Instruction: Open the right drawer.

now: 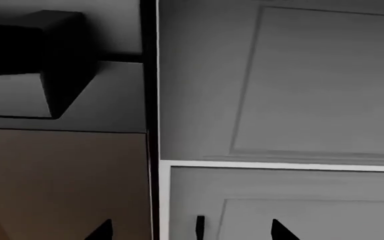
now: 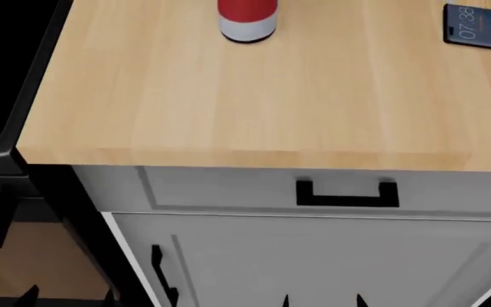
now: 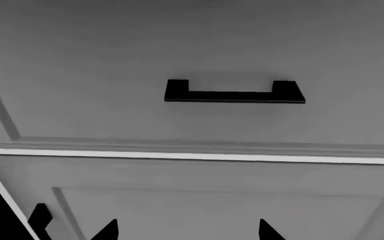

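Note:
The right drawer (image 2: 228, 188) is a shallow light-grey front just under the wooden countertop, flush with the cabinet, with a black U-shaped handle (image 2: 346, 194) at its centre. In the right wrist view the drawer (image 3: 112, 65) fills the upper part of the frame and its handle (image 3: 234, 93) lies ahead of my right gripper (image 3: 186, 230), which is open, empty and well short of it. That gripper (image 2: 323, 300) shows below the handle in the head view. My left gripper (image 1: 192, 231) is open and empty, facing the seam between oven and cabinet; its tips (image 2: 68, 295) show at the lower left.
A grey cabinet door (image 2: 331, 262) with a vertical black handle (image 2: 162, 275) sits under the drawer. The black oven (image 2: 7, 77) with its bar handle (image 1: 32, 45) stands to the left. On the countertop (image 2: 228, 96) are a red-and-white can (image 2: 247, 16) and a phone (image 2: 483, 27).

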You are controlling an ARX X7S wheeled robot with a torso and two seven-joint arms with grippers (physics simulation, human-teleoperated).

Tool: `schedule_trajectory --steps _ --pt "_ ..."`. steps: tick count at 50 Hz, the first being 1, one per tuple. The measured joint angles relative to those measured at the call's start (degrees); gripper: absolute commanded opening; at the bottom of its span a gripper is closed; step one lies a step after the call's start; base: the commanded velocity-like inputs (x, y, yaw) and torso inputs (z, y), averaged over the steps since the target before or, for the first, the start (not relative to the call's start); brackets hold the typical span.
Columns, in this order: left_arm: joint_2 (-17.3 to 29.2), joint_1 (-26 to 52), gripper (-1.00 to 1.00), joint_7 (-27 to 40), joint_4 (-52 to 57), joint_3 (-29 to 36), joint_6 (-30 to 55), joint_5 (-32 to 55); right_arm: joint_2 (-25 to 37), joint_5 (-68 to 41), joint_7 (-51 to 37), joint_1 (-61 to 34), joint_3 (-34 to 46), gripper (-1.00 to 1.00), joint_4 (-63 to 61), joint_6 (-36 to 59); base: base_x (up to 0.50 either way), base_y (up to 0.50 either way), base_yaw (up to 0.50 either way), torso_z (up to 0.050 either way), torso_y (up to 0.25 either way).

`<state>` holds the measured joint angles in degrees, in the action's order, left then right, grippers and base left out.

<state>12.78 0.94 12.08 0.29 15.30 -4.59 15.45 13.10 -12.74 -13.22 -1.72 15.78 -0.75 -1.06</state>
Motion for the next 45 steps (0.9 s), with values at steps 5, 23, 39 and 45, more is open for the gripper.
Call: schedule_trajectory --steps 5,23,39,45 --pt "0.1 0.0 1.0 0.1 0.0 0.1 0.0 0.1 0.1 -0.1 -0.1 0.0 0.1 1.0 0.1 -0.1 0.19 0.0 0.0 0.0 0.0" --pt "0.4 0.0 1.0 0.4 0.1 0.6 -0.2 0.5 0.4 -0.5 -0.7 0.0 0.4 1.0 -0.4 0.0 0.04 0.0 0.0 0.0 0.0" --pt "0.8 0.0 1.0 0.6 0.1 1.1 -0.5 0.8 1.7 3.3 -3.2 -0.1 1.6 1.0 -2.4 1.3 0.0 0.0 0.0 0.0 0.0" --pt "0.9 0.1 1.0 0.5 0.1 1.4 -0.5 0.9 2.5 6.0 -4.5 -0.7 2.4 1.0 -3.2 2.8 0.0 0.0 0.0 0.0 0.0"
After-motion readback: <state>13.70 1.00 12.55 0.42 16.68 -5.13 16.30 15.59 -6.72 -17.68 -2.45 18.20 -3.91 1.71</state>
